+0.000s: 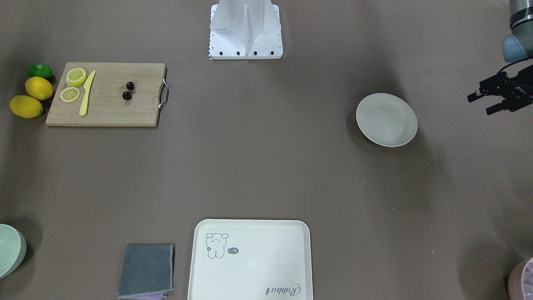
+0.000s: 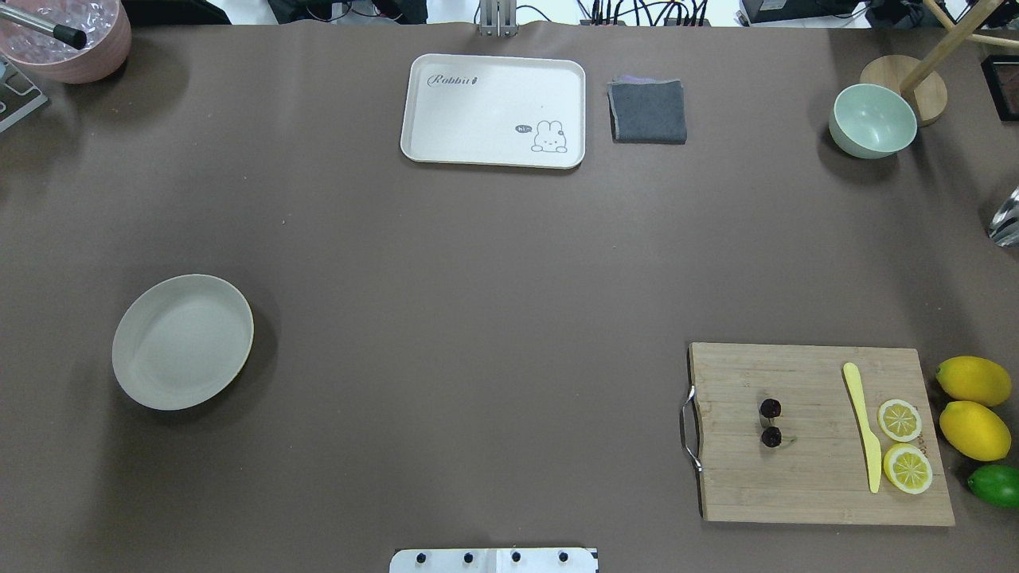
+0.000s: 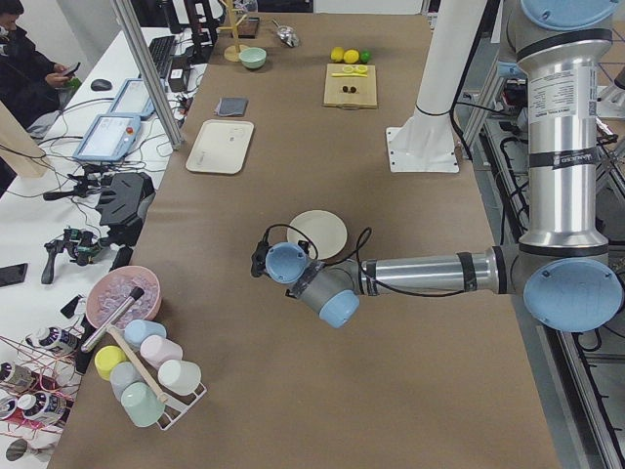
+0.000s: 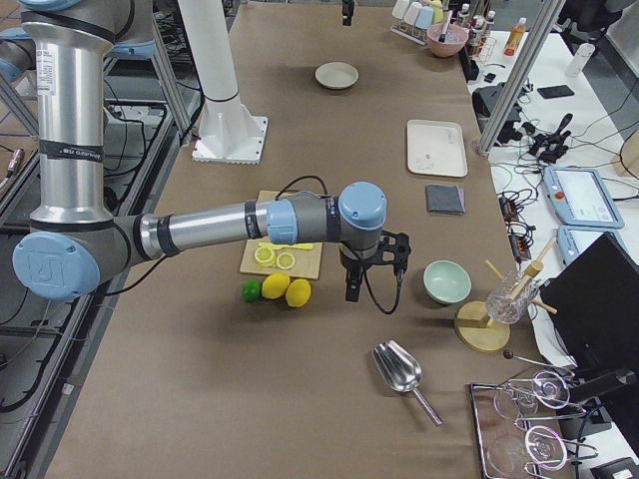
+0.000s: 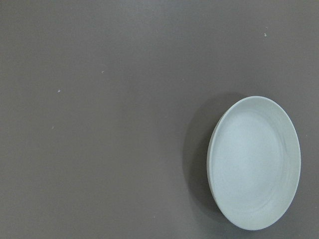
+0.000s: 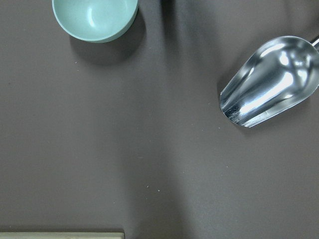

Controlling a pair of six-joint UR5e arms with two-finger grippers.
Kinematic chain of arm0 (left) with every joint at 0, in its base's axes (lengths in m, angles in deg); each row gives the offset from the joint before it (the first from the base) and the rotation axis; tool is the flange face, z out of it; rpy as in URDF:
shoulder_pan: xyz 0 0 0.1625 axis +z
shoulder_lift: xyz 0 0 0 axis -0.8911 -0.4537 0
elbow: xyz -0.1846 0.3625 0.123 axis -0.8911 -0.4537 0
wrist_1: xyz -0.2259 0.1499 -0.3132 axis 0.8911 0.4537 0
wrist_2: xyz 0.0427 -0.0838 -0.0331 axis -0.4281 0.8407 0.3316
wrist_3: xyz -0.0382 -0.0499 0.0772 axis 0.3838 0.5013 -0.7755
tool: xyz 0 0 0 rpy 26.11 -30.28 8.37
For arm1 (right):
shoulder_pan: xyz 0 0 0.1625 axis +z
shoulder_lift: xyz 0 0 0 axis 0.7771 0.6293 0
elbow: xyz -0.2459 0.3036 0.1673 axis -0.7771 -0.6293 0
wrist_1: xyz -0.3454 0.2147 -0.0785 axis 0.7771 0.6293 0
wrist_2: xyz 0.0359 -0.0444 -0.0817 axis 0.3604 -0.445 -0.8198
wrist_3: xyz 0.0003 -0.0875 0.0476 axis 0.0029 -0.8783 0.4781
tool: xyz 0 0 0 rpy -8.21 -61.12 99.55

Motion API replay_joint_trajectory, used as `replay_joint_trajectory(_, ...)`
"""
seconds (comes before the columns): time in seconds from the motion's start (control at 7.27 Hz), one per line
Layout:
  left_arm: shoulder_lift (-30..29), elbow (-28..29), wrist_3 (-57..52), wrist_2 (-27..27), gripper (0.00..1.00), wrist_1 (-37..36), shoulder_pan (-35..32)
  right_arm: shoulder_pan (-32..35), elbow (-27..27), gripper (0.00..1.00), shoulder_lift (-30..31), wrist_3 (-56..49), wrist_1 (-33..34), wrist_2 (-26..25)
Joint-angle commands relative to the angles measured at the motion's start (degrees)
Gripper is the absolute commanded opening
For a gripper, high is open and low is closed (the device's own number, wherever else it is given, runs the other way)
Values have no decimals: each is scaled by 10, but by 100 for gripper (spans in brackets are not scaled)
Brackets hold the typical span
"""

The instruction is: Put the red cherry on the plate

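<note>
The red cherry (image 1: 128, 90) is a pair of tiny dark cherries lying on a wooden cutting board (image 1: 104, 110), and it also shows in the overhead view (image 2: 771, 422). The empty cream plate (image 1: 386, 119) sits far across the table (image 2: 182, 342) and fills the lower right of the left wrist view (image 5: 254, 162). My left gripper (image 1: 481, 104) hovers open beside the plate, holding nothing. My right gripper (image 4: 371, 279) hangs above the table past the lemons, away from the board. It shows only in the right side view, open and holding nothing.
On the board lie a yellow knife (image 2: 862, 438) and two lemon slices (image 2: 899, 419). Two lemons (image 2: 973, 382) and a lime (image 2: 995, 485) sit beside it. A rabbit tray (image 2: 493, 110), grey cloth (image 2: 647, 111), green bowl (image 2: 872, 121) and metal scoop (image 6: 269, 82) stand farther off.
</note>
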Motion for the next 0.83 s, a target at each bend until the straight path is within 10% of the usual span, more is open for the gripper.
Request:
replay_joint_trajectory(0.0, -38, 38, 30, -36, 98, 78, 84, 0, 0, 100, 1, 2, 0, 0)
replay_joint_trajectory(0.41, -58, 90, 252, -120, 98, 300, 196, 1, -4, 100, 1, 2, 1, -4)
replay_joint_trajectory(0.69, -52, 93, 260, -120, 98, 318, 197, 5, -3, 100, 1, 2, 1, -4)
